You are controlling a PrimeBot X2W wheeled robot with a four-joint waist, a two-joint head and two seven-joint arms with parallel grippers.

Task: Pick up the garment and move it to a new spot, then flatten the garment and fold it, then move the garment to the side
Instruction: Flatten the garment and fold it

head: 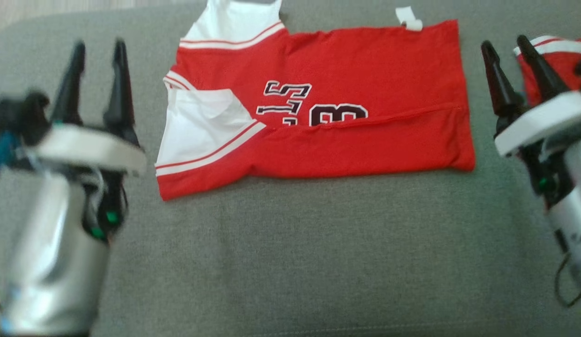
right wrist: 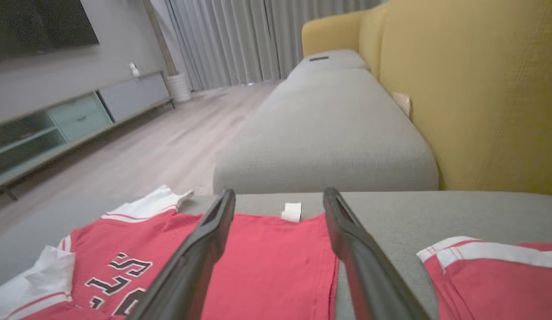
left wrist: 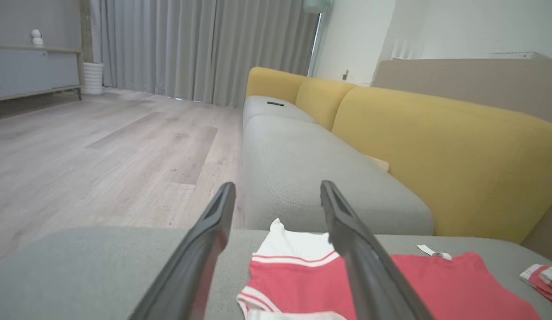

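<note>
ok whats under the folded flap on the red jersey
The flap lies over the dark print on the jersey: part shows above the hem, the rest is covered. Grey cushion below.

Red jersey point(head: 346, 61) w/ white trim, part-folded, flat on grey cushion point(head: 290, 257).
Lies sideways in head view: white-edged neck & armholes at left, hem at right. Near long edge folded up over the front, covering lower part of the dark, white-outlined lettering point(head: 339, 114). Small white tag point(head: 408, 18) sticks out at far edge.
</note>
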